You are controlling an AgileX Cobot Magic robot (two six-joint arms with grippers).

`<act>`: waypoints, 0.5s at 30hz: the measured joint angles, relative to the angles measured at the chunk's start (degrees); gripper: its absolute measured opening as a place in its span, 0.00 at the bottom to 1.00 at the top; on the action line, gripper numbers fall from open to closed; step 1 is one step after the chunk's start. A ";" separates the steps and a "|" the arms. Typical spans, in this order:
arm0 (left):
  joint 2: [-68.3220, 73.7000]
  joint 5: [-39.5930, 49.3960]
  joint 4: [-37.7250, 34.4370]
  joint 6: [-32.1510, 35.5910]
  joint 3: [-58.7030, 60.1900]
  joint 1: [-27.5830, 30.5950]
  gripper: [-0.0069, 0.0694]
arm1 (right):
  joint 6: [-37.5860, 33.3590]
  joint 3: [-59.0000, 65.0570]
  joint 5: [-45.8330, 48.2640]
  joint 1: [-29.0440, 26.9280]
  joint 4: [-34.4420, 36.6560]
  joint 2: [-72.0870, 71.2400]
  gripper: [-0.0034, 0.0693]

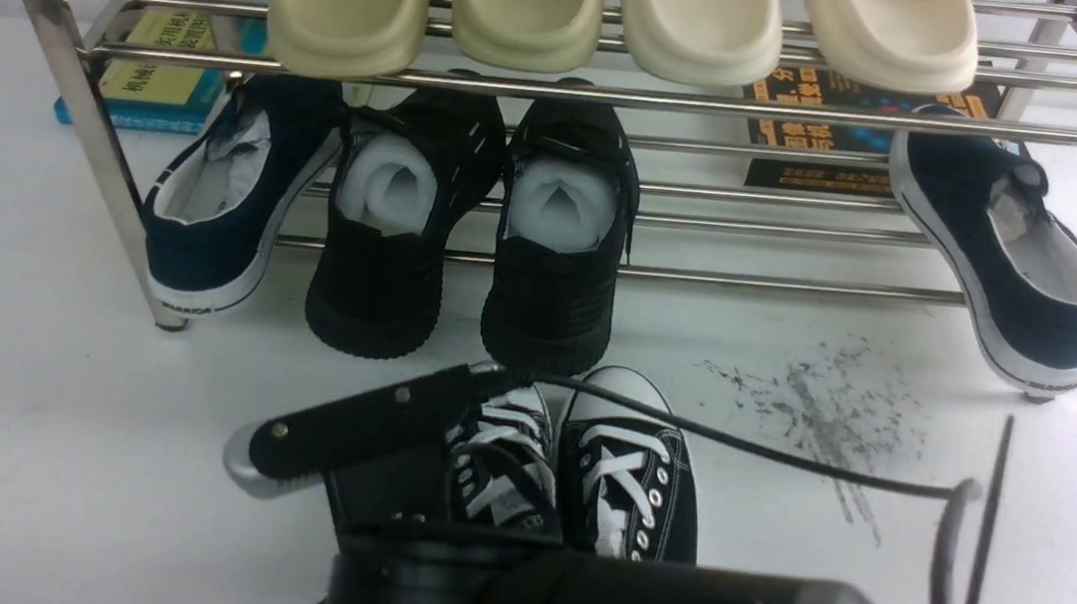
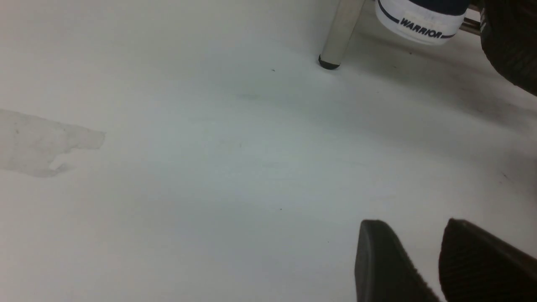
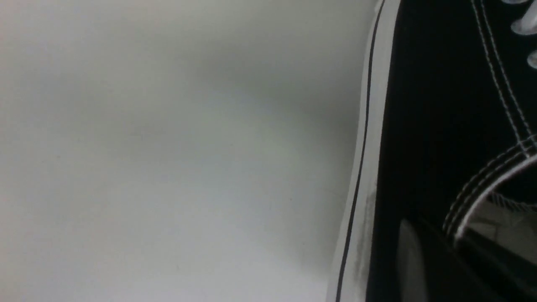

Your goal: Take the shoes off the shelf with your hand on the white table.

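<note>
Shoes sit on tabletop at lower centre, off the shelf, with an all-black pair just behind their toes. Right fingers are nearly closed, pinching the frame-left sneaker's side. Left fingers are slightly apart and empty.

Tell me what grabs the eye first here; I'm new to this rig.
A pair of black laced sneakers stands on the white table in front of the rack, with the right pincer shut on the left one's side. Four beige slippers line the rack's top tier, with dark shoes below. Grey scuffs mark the table to the right.
</note>
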 joint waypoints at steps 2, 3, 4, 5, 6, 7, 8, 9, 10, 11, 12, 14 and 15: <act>0.00 0.00 0.00 0.00 0.00 0.00 0.41 | 3.16 0.00 1.48 0.00 -1.56 1.43 0.08; 0.00 0.00 0.00 0.00 0.00 0.00 0.41 | 3.83 0.00 1.95 0.00 -1.68 1.84 0.08; 0.00 0.00 0.00 0.00 0.00 0.00 0.41 | 4.38 0.00 2.46 0.00 -1.61 2.42 0.08; 0.00 0.00 0.00 0.00 0.00 0.00 0.41 | 4.82 0.00 3.11 0.00 -1.55 2.95 0.08; 0.00 0.00 0.00 0.00 0.00 0.00 0.41 | 5.13 0.00 3.16 -0.21 -1.56 3.44 0.08; 0.00 0.00 0.00 0.00 0.00 0.00 0.41 | 5.35 0.06 3.09 -0.53 -1.33 3.66 0.08; 0.00 0.00 0.00 0.00 0.00 0.00 0.41 | 5.51 0.06 3.04 -0.61 -1.19 3.69 0.08; 0.00 0.00 0.00 0.00 0.00 0.00 0.41 | 5.79 0.06 3.02 -0.96 -0.94 3.69 0.09; 0.00 0.00 0.00 0.00 0.00 0.00 0.41 | 6.48 0.43 2.44 -2.20 -0.02 3.69 0.09; 0.00 0.00 0.00 0.00 0.00 0.00 0.41 | 6.48 0.43 2.44 -2.20 -0.02 3.69 0.09; 0.00 0.00 0.00 0.00 0.00 0.00 0.41 | 6.76 0.52 2.01 -3.55 1.45 3.69 0.10; 0.00 0.00 0.00 0.00 0.00 0.00 0.41 | 7.09 0.52 1.85 -4.62 2.75 3.69 0.10; 0.00 0.00 0.00 0.00 0.00 0.00 0.41 | 7.25 0.52 1.85 -4.99 3.24 3.69 0.10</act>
